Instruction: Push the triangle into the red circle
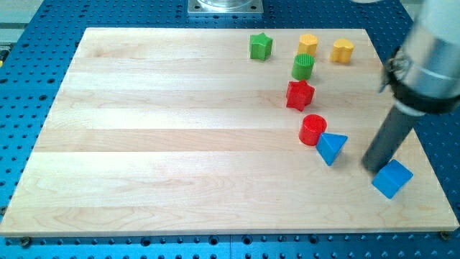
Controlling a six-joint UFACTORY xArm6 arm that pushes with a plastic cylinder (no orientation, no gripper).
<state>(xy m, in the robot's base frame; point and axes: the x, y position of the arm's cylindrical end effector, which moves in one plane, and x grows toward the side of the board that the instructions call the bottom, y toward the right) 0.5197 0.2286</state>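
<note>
A blue triangle block point(330, 147) lies on the wooden board at the view's right, touching or almost touching the lower right side of a red circle block point(313, 129). My tip point(371, 167) rests on the board to the right of the triangle, a short gap away, and just left of a blue cube point(392, 178).
A red star point(300, 95) sits above the red circle. A green cylinder point(303, 67), a yellow cylinder point(307, 44), a yellow block point(342, 50) and a green star point(261, 46) are near the view's top. The board's right edge point(424, 144) is close.
</note>
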